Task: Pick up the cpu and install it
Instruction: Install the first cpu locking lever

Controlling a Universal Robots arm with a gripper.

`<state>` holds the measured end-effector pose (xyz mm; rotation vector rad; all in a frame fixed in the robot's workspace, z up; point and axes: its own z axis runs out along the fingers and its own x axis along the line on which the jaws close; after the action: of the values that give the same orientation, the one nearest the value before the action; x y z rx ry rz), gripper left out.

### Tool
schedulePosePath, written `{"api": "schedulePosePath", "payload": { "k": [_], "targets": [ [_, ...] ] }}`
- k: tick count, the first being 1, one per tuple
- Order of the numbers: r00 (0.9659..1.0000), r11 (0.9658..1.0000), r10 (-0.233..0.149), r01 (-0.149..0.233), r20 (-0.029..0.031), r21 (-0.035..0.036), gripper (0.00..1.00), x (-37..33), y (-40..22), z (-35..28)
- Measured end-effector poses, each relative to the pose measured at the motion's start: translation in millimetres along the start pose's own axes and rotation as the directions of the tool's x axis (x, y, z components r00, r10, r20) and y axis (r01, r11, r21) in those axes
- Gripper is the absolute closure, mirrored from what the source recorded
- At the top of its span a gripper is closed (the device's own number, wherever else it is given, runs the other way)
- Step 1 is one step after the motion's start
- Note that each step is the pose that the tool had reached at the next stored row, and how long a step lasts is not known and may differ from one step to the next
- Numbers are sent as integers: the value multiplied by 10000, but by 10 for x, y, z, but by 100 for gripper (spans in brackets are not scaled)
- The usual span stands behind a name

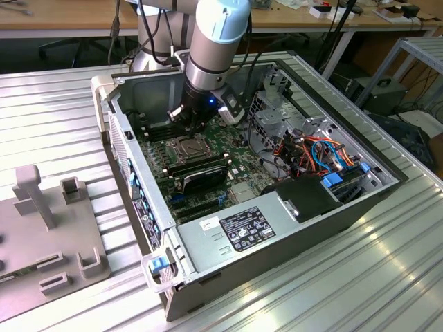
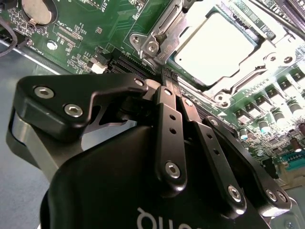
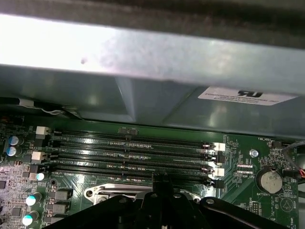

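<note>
Gripper [image 2: 167, 76] jaws closed together, empty, hovering just beside socket; cpu [image 2: 220, 46] seated in socket [image 2: 153, 43], at gripper's 1 o'clock in second wrist view.

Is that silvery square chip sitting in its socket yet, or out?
In. The flat silver-grey square cpu lies inside the metal-framed socket; the black gripper holds nothing.

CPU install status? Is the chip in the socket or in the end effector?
Looks done: the flat square CPU with a silver-grey metal top lies inside the metal-framed socket on the green motherboard. In hand: nothing. The black end effector is shut and empty, with its tips just beside the socket's edge. Left: I cannot tell whether the socket latch is locked down.
</note>
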<state>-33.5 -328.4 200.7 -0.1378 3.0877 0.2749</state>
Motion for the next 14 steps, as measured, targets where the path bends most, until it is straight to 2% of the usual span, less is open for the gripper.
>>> {"api": "schedulePosePath", "payload": {
  "k": [7,14],
  "targets": [
    [10000,10000,-1,1,2,2,89,0,-1,11],
    [10000,10000,-1,1,-2,55,89,0,-2,22]
  ]
}}
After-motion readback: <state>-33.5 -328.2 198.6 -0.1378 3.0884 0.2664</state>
